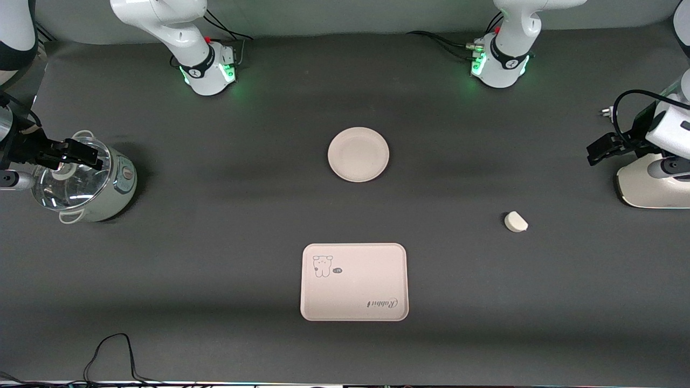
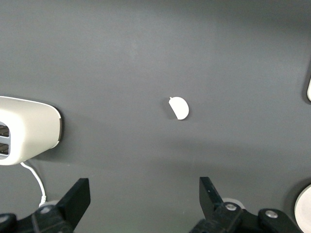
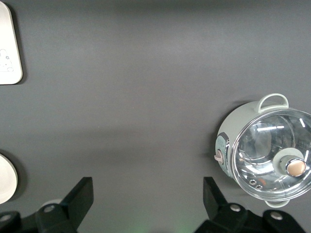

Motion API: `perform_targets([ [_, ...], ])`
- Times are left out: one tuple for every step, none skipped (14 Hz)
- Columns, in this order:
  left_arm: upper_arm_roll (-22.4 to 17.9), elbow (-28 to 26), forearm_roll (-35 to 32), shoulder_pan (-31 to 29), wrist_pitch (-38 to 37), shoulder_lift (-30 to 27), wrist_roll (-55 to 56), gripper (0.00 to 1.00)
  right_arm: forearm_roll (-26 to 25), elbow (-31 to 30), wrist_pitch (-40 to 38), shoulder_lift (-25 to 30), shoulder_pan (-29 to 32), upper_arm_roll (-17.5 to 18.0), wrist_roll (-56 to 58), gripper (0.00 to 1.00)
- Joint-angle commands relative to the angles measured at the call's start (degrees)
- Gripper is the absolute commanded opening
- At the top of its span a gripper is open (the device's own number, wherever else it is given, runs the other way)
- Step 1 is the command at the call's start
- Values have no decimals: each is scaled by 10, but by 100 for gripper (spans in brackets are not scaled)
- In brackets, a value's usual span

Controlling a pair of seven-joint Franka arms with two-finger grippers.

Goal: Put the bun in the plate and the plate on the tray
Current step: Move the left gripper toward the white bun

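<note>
Left wrist view: bun (image 2: 179, 107) lies clear of spread jaws.

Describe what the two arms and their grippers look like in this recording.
Both arms are glossy white with black joint bands; green lights glow at each base, and black cables trail from them. The left gripper and right gripper have black, wedge-shaped fingers on black bodies with silver screws.

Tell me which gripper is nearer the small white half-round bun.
Left. The left gripper hangs open near the bun; the right gripper waits open above the pot.
</note>
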State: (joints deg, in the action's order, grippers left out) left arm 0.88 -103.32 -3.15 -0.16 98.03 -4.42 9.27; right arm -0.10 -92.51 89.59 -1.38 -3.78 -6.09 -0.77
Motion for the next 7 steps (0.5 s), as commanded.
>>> perform_targets([
  [-11, 24, 6, 15, -38, 5, -6, 100, -9, -7, 5, 10, 2, -1, 14, 100],
  [-11, 36, 6, 18, -43, 9, 0, 100, -9, -7, 5, 10, 2, -1, 15, 100],
  [-11, 47, 6, 18, -53, 12, 1, 100, -9, -7, 5, 10, 2, -1, 15, 100],
  [-11, 47, 7, 17, -55, 15, 1, 100, -9, -7, 5, 9, 3, -1, 15, 100],
  [-11, 47, 7, 17, -55, 15, -5, 100, -9, -8, 3, 9, 3, -1, 15, 100],
  [-11, 48, 7, 16, -55, 17, -9, 100, -9, -8, 1, 9, 2, 0, 13, 100],
  [-11, 48, 7, 16, -57, 20, -10, 100, -9, -7, -2, 12, 1, 1, 12, 100],
])
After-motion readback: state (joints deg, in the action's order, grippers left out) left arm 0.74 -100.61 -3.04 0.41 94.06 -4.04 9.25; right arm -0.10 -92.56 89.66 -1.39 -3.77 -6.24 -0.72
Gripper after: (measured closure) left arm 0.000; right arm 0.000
